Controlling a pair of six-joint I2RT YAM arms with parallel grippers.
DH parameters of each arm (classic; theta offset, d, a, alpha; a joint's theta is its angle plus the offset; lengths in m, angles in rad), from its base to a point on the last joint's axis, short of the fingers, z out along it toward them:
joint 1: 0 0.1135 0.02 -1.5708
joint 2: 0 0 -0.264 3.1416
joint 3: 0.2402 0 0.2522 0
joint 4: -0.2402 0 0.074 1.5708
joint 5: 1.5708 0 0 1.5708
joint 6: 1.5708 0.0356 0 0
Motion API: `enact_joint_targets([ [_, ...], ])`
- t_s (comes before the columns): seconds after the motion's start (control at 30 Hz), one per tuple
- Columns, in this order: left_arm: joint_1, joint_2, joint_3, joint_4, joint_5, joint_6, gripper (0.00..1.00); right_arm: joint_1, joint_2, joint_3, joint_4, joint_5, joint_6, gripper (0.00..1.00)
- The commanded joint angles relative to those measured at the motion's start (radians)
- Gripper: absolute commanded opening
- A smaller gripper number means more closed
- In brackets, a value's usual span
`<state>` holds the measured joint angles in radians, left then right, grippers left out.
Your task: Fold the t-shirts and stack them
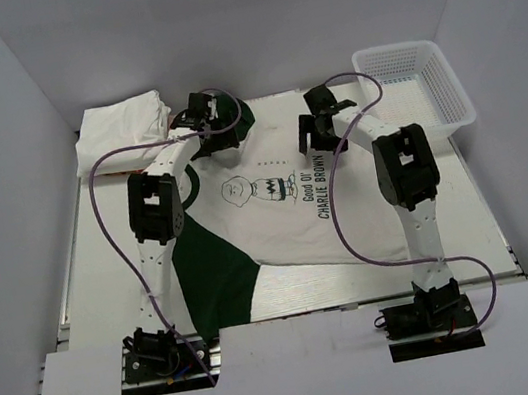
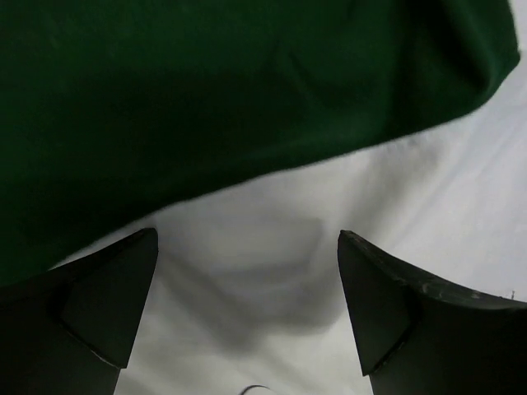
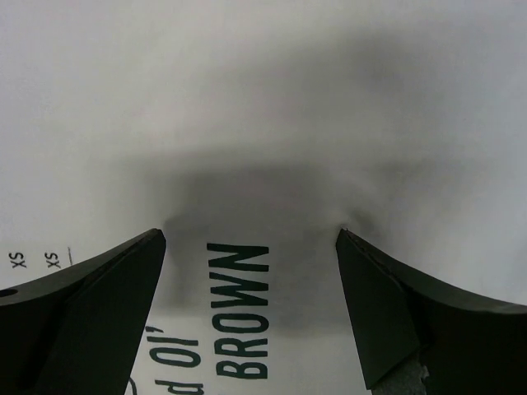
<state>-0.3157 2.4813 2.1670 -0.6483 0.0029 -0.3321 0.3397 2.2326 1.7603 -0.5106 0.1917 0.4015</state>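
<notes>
A cream-white t-shirt [image 1: 281, 235] with dark green sleeves, a cartoon face and black lettering [image 1: 306, 192] lies spread flat in the middle of the table. My left gripper [image 1: 209, 125] is open and low over its far green sleeve [image 1: 238, 117]. In the left wrist view, green cloth [image 2: 206, 90] meets white cloth [image 2: 272, 271] between the spread fingers [image 2: 107, 304]. My right gripper [image 1: 318, 128] is open over the chest, pressing close to the cloth. The word BROWN [image 3: 240, 309] shows between its fingers [image 3: 403, 313]. Neither gripper holds anything.
Folded white t-shirts [image 1: 121, 130] are piled at the far left corner. A white plastic lattice basket [image 1: 415, 86] stands at the far right. The near green sleeve [image 1: 212, 277] lies by the left arm's base. White walls enclose the table.
</notes>
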Motion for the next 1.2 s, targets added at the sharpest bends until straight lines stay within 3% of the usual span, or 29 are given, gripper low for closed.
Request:
enact_joint_targets([
  [0.0,0.026,0.034,0.060,0.073,0.066,0.053,1.00,-0.011,0.045,0.134,-0.049,0.032,-0.032,0.90],
  [0.17,0.059,0.149,0.158,0.073,-0.011,0.018,1.00,-0.021,0.143,0.204,-0.033,0.015,-0.032,0.90],
  [0.43,0.115,0.291,0.238,0.303,0.126,0.041,1.00,-0.047,0.297,0.382,-0.008,-0.043,-0.085,0.90],
  [0.6,0.115,0.300,0.283,0.375,0.190,0.051,1.00,-0.053,0.234,0.396,0.081,-0.121,-0.181,0.90],
  [0.8,0.115,0.004,0.191,0.337,0.213,0.051,1.00,-0.028,0.015,0.361,0.058,-0.113,-0.220,0.90],
  [0.93,0.092,-0.295,-0.043,0.224,0.213,0.051,1.00,0.001,-0.203,0.153,0.084,-0.127,-0.214,0.90],
  [0.97,0.092,-0.356,-0.097,0.151,0.175,0.021,1.00,0.005,-0.284,-0.007,0.102,-0.120,-0.204,0.90],
  [1.0,0.083,-0.487,-0.237,0.121,0.175,-0.007,1.00,0.019,-0.371,-0.071,0.139,-0.114,-0.170,0.90],
  [1.07,0.083,-0.623,-0.416,0.069,0.175,-0.107,1.00,0.033,-0.500,-0.322,0.231,-0.110,-0.144,0.90],
  [1.1,0.083,-0.684,-0.584,0.058,0.186,-0.125,1.00,0.042,-0.537,-0.375,0.251,-0.113,-0.115,0.90],
  [1.17,0.083,-0.879,-0.809,0.043,0.108,-0.241,1.00,0.056,-0.671,-0.561,0.276,-0.120,-0.057,0.90],
])
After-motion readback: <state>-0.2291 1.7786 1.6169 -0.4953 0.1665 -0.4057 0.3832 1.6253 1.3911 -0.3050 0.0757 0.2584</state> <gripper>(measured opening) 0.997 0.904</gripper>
